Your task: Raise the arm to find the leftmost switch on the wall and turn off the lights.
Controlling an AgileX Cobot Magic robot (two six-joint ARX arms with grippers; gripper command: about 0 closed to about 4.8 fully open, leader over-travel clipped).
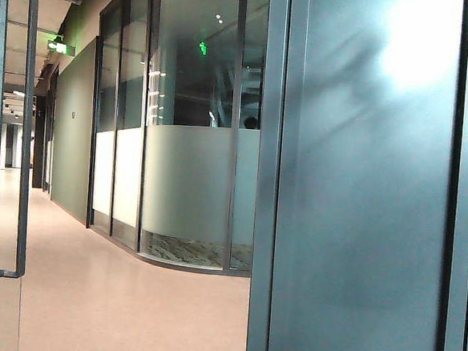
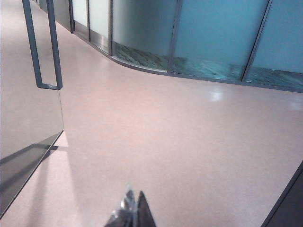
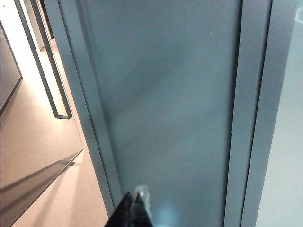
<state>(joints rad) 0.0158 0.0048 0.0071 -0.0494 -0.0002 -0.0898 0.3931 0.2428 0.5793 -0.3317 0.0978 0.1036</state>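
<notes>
No switch shows in any view; the wall switches are out of view. My left gripper (image 2: 134,196) is shut with nothing in it, its tips together over the pale pink floor (image 2: 165,137). My right gripper (image 3: 133,195) is also shut and empty, its tips close in front of a dark grey-blue panel (image 3: 170,94) set in a metal frame. Neither gripper appears in the exterior view.
A glass door with a long dark handle (image 1: 12,128) stands open on the left. A curved frosted glass partition (image 1: 185,188) runs along the corridor. The grey-blue panel (image 1: 361,192) fills the right of the exterior view. A green exit sign (image 1: 60,48) hangs overhead.
</notes>
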